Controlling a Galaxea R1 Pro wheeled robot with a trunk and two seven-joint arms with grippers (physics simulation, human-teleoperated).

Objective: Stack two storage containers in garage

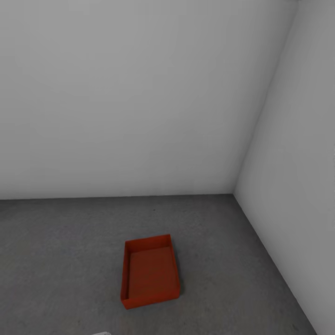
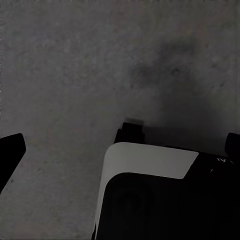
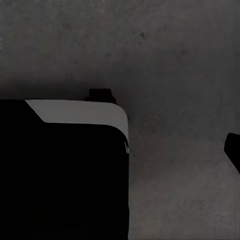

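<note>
Head view shows one storage container (image 1: 150, 272) resting on the garage floor (image 1: 60, 260) near the corner. My grippers are both open and empty. Stacking off-centre could tip or shove this thin-walled bin.

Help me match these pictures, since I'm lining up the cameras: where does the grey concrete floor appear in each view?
Head view: the concrete floor covers the lower part, below the walls, with the storage container resting on it.
Left wrist view: it lies behind and around the white-and-black robot body.
Right wrist view: it again lies behind and around that body.
Shared landmark: the floor's mottled grey surface.
</note>
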